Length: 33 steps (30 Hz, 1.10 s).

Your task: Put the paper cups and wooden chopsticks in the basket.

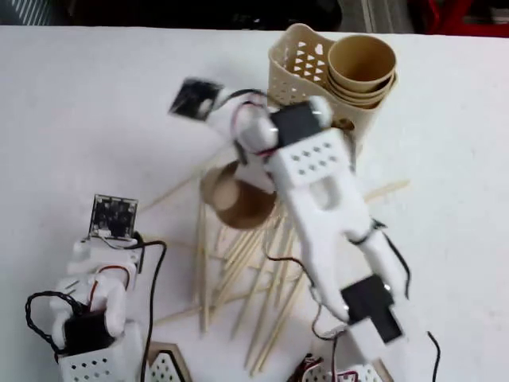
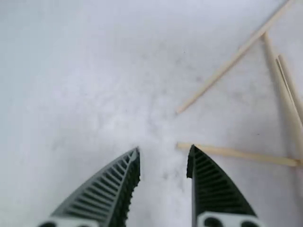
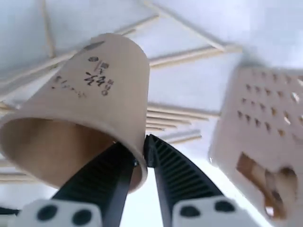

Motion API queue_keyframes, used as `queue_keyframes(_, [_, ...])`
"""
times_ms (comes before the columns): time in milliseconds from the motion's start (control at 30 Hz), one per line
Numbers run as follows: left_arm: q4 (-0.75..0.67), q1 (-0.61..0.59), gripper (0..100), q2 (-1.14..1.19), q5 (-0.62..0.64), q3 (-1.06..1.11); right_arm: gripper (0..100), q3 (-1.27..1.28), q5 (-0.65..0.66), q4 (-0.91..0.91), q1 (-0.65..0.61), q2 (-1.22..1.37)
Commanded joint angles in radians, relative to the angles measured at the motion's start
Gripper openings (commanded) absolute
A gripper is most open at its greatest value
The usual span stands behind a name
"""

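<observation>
On the white table (image 1: 71, 103), the cup-carrying step was judged to be in hand: just beside the basket (image 1: 296, 64), in which stacked cups (image 1: 362, 60) were already nested, a paper cup (image 3: 90, 90) was held tilted above the scattered chopsticks (image 1: 238, 274), its rim pinched by the right gripper (image 3: 139, 144). A lift over the basket wall, clear of the stack, would be called for next. The left gripper (image 2: 164, 150) was seen low over bare table near chopsticks, fingers spread.

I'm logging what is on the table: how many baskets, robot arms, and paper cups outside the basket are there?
basket: 1
robot arms, left arm and right arm: 2
paper cup outside it, in the right gripper: 1
Total: 4
</observation>
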Motion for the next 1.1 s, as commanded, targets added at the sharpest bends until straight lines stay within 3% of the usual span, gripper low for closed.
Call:
queue_keyframes(0, [-0.023, -0.002, 17, -0.008, -0.012, -0.003, 1.9, -0.015, -0.052, 0.008, 0.085, -0.143])
queue_keyframes(367, [-0.06, -0.001, 17, -0.008, -0.014, 0.025, 1.9, -0.169, -0.187, -0.008, 0.216, -0.381])
queue_keyframes(667, [-0.06, -0.001, 17, -0.008, -0.014, 0.025, 1.9, -0.361, -0.338, -0.2, 0.397, -0.266])
queue_keyframes(1067, [-0.06, -0.001, 17, -0.008, -0.014, 0.026, 1.9, -0.359, -0.427, -0.461, 0.493, -0.102])
